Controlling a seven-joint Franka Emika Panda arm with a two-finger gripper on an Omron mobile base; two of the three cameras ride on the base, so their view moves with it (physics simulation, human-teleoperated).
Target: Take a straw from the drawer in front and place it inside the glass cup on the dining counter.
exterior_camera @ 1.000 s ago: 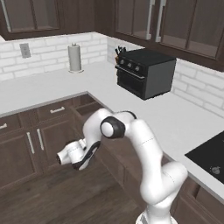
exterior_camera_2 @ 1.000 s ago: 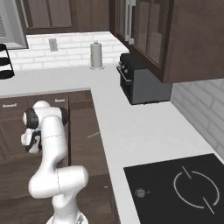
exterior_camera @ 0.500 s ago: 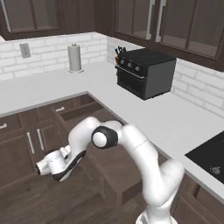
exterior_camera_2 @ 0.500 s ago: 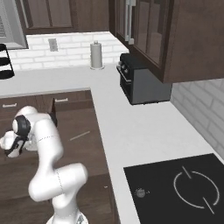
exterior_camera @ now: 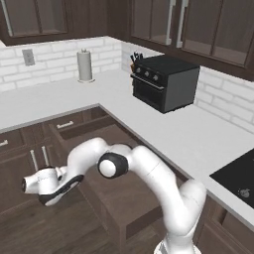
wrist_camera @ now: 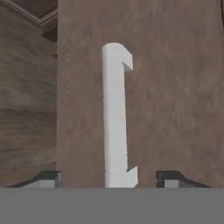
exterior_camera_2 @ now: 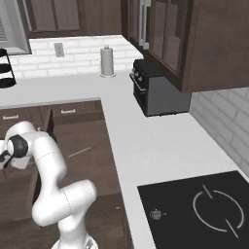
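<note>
The drawer [exterior_camera_2: 85, 160] stands pulled out from the cabinets under the white surface [exterior_camera: 163, 126], a wide dark brown box with its inside open to view. In the right base view the straw [exterior_camera_2: 79, 152] lies on the drawer's bottom as a thin pale stick, slanted, towards the back half of the drawer and apart from its walls.

The arm bends down and to the left of the drawer, so the gripper [exterior_camera: 31, 184] hangs low beside the cabinet fronts, over the wooden floor [exterior_camera: 30, 230]. In the hand view the jaws are released: the two dark fingertips [wrist_camera: 47, 178] sit well apart, one on either side of the white bar handle [wrist_camera: 116, 116] on the drawer's flat front, and neither tip touches it. The handle runs up the middle of that view, between the tips. The straw is inside the drawer, on the other side of the front from the jaws and well away from them.

On the surface behind, a black toaster oven [exterior_camera: 166, 82] stands near the corner and a paper towel roll [exterior_camera: 85, 65] stands against the brick wall.
</note>
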